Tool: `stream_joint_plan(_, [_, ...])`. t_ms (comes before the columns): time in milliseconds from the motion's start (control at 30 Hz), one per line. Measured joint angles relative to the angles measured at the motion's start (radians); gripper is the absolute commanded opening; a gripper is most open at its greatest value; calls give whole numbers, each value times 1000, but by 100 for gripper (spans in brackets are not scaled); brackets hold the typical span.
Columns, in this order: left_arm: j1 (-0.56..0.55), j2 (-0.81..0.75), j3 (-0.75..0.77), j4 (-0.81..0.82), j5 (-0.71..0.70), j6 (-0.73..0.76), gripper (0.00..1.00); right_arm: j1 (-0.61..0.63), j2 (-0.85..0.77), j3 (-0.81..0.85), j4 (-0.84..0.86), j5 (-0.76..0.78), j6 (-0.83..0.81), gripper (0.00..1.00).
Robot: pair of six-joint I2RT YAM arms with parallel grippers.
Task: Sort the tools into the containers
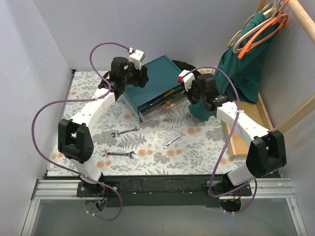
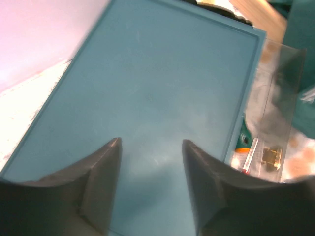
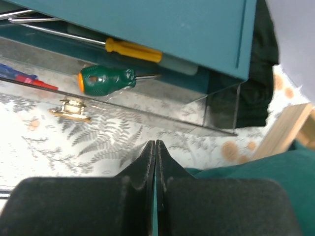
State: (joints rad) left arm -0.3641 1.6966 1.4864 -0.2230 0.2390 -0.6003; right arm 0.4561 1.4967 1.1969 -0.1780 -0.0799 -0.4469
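The dark teal box (image 1: 158,77) stands at the back middle, with its lower drawer pulled out toward the front (image 1: 158,107). Three silver wrenches lie on the fern-print table: one (image 1: 124,132), one (image 1: 174,139) and one (image 1: 118,154). My left gripper (image 2: 151,147) is open and empty over the box's lid (image 2: 147,88). My right gripper (image 3: 155,145) is shut just in front of the open lower drawer (image 3: 147,120), beside its brass knob (image 3: 71,108). A green screwdriver (image 3: 106,80) lies in that drawer, with blue and red ones (image 3: 19,76) at the left. A yellow-handled one (image 3: 133,49) lies above.
A teal cloth (image 3: 246,172) lies under my right wrist. A light wooden tray (image 1: 261,113) runs along the right side. Teal garments on hangers (image 1: 251,54) hang at the back right. A dark cloth (image 1: 183,65) lies behind the box.
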Motion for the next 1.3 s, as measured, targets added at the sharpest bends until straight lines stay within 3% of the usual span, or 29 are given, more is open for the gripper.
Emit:
stream_joint_plan(33, [0, 13, 20, 10, -3, 2, 29, -3, -4, -6, -2, -3, 16, 1])
stream_joint_plan(67, [0, 28, 39, 14, -5, 4, 10, -4, -6, -12, 0, -7, 34, 1])
stream_joint_plan(133, [0, 62, 68, 16, -4, 6, 0, -3, -3, -22, -2, -15, 58, 1])
stream_joint_plan(433, [0, 130, 48, -12, 6, 20, 0, -4, 113, -12, 2, -40, 111, 1])
stream_joint_plan(833, [0, 112, -26, 14, 15, 28, 0, -8, 314, 206, 6, -114, 241, 1])
stream_joint_plan(1067, [0, 106, -39, 23, 21, 24, 0, -11, 345, 207, 60, -159, 289, 2])
stream_joint_plan(1133, [0, 106, -39, 22, 21, 23, 0, -12, 344, 191, 90, -176, 294, 8])
stream_joint_plan(1167, [0, 106, -39, 23, 20, 22, 0, -18, 341, 175, 113, -187, 295, 18])
stream_joint_plan(1300, [0, 104, -39, 21, 20, 18, 0, -26, 286, 72, 165, -237, 254, 40])
